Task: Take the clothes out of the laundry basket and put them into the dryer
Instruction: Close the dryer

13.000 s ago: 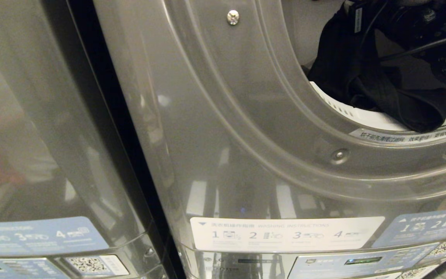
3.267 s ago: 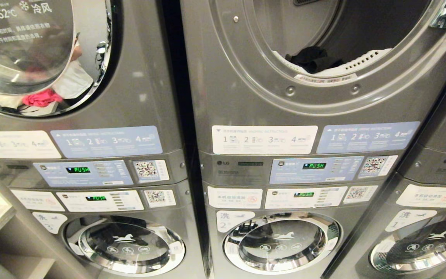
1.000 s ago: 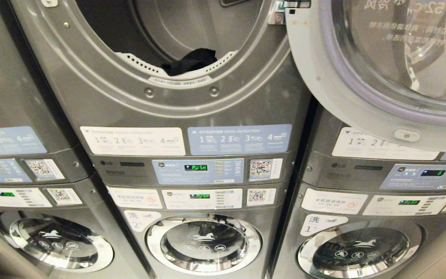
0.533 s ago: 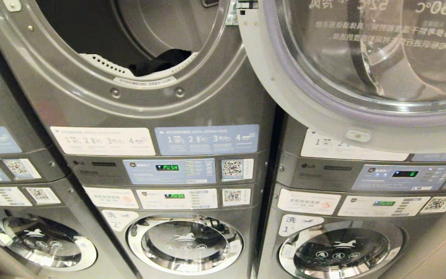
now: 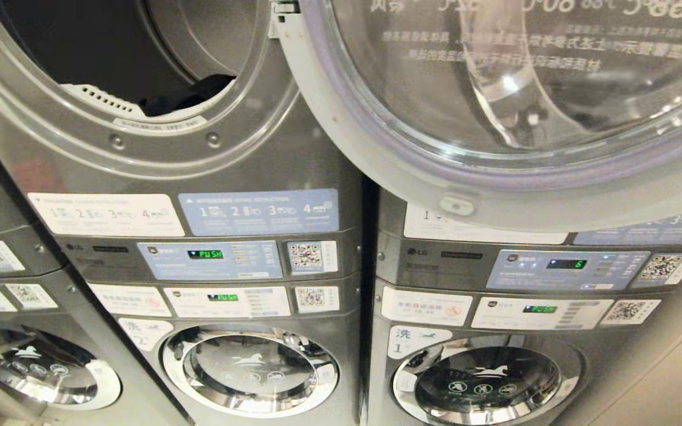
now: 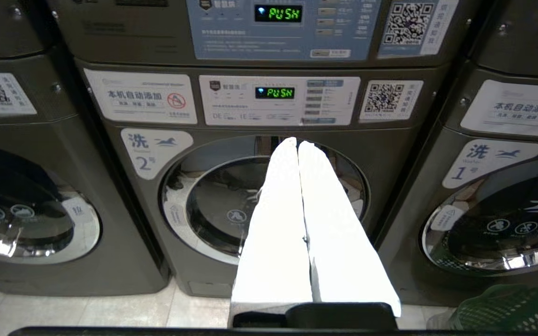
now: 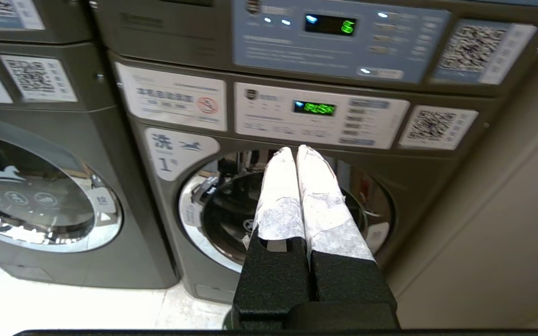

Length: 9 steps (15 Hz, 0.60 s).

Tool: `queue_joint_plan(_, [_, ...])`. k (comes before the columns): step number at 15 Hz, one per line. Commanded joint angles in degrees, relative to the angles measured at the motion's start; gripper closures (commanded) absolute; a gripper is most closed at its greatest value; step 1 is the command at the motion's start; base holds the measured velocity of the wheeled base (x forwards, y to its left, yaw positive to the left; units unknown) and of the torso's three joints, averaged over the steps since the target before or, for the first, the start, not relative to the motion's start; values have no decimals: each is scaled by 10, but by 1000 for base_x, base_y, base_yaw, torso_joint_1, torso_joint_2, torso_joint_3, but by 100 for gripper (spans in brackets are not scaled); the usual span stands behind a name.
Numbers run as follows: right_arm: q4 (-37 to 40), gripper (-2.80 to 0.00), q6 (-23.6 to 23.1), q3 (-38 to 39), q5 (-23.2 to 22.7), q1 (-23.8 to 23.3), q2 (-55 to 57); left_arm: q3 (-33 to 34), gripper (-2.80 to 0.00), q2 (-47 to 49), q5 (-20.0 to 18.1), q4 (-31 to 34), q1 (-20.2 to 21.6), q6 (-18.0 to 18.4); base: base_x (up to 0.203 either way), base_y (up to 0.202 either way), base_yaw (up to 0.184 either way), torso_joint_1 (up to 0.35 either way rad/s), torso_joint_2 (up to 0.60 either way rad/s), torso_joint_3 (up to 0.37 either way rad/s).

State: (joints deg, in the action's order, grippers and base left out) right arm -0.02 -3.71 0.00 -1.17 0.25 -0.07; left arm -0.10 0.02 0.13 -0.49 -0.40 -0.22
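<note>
The dryer [image 5: 240, 142] is the upper grey machine at the head view's upper left, its round mouth open. A black garment [image 5: 184, 94] lies on the white lint grille at the mouth's lower lip. The dryer's glass door [image 5: 495, 89] is swung wide open to the right. A corner of the green laundry basket [image 6: 512, 310] shows on the floor in the left wrist view. My left gripper [image 6: 297, 141] is shut and empty, held low before washer number 2. My right gripper [image 7: 294, 149] is shut and empty too, before washer number 1. Neither arm appears in the head view.
Stacked grey machines fill the view, with a washer porthole [image 5: 249, 370] below the dryer and another washer [image 5: 483, 378] to its right. A beige wall [image 5: 672, 378] stands at the far right. White floor tiles [image 7: 63, 308] run along the machines' base.
The whole head view has swung to the right: the dryer mouth has slid to the picture's left and the open door fills more of the upper right. The garment lies as before.
</note>
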Motion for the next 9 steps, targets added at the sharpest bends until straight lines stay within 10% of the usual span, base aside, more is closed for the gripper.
queue_joint_plan(1, [0,0,-2,-1,-1,0,0,0,0,0,0,1,0,0,-76,-91,-3,0,7,0])
queue_joint_plan(9, [-2,0,5,0,-1,0,0,0,0,0,0,1,0,0,-10,-10,0,-1,1,0])
